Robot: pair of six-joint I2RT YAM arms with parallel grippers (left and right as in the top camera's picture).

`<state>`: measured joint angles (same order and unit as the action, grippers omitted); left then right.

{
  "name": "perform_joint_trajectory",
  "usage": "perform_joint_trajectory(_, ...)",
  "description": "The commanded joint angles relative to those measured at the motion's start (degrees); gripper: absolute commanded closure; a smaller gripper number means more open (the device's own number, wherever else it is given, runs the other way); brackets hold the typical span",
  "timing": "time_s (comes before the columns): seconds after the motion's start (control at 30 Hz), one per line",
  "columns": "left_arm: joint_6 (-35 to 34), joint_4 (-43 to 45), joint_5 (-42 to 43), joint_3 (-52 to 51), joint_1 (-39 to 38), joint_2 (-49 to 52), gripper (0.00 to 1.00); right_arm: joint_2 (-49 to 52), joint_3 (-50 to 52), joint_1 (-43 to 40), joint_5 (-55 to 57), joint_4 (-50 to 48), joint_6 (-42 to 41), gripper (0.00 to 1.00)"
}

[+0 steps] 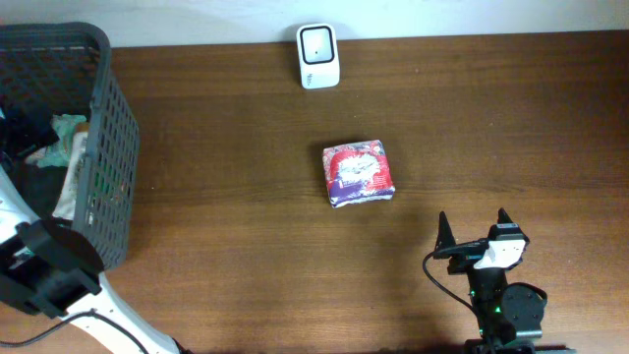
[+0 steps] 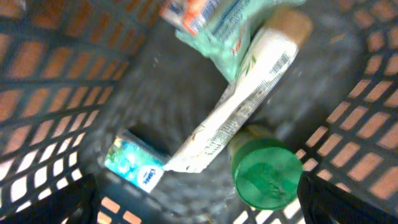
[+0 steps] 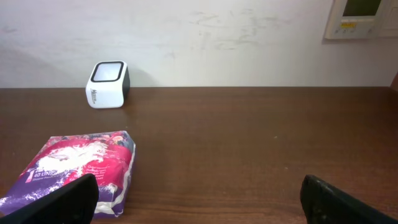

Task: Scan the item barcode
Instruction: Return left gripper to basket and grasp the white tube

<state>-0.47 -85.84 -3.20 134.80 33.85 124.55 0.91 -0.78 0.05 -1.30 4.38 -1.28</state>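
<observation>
1. The packet (image 1: 359,173), printed purple, red and white, lies flat near the middle of the bench (image 1: 226,157); neither claw touches it.
2. The white scanner (image 1: 318,56) stands at the top centre of the overhead frame, well apart from the packet.
3. The right claw (image 1: 474,228) sits at the lower right, spread wide and holding nothing, its fingers pointing up the frame.
4. The left claw (image 2: 199,205) hangs inside the dark basket (image 1: 108,147) at the left edge, fingers wide apart and gripping nothing.
5. Beneath it lie a green-capped bottle (image 2: 265,175), a white pouch (image 2: 239,109) and a small blue box (image 2: 134,165).
</observation>
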Motion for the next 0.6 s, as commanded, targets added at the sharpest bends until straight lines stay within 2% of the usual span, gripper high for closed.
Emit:
perform_joint_trajectory(0.0, 5.27, -0.31, 0.96, 0.17, 1.64, 2.51, 0.0, -0.37, 0.46, 0.48, 0.5, 0.15, -0.04, 0.01)
perform_joint_trajectory(0.03, 6.01, -0.28, 1.62, 0.17, 2.21, 2.91, 0.01, -0.37, 0.46, 0.48, 0.5, 0.15, -0.04, 0.01)
perform_joint_trajectory(0.07, 9.35, -0.35, 6.14, 0.17, 3.34, 3.78, 0.0, -0.37, 0.46, 0.48, 0.5, 0.15, -0.04, 0.01)
perform_joint_trajectory(0.13, 10.45, -0.76, 9.05, 0.13, 5.01, 5.29, 0.0, -0.37, 0.46, 0.48, 0.5, 0.15, -0.04, 0.01)
perform_joint_trajectory(0.2, 10.47, -1.6, 10.21, 0.13, 6.6, 7.67, 0.13, -0.37, 0.46, 0.48, 0.5, 0.15, -0.04, 0.01)
perform_joint_trajectory(0.23, 10.73, -1.84, 11.63, 0.13, 7.15, 8.79, 0.15, -0.37, 0.46, 0.48, 0.5, 0.15, -0.04, 0.01)
perform_joint_trajectory(0.37, 19.54, -2.54, 20.44, 0.09, 7.15, 10.47, 0.15, -0.37, 0.46, 0.48, 0.5, 0.15, -0.04, 0.01)
perform_joint_trajectory(0.53, 20.35, -2.36, 20.37, 0.07, 7.15, 10.49, 0.16, -0.37, 0.46, 0.48, 0.5, 0.15, -0.04, 0.01)
perform_joint_trajectory(0.57, 20.33, -2.54, 20.41, 0.02, 7.13, 10.49, 0.21, -0.37, 0.46, 0.48, 0.5, 0.15, -0.04, 0.01)
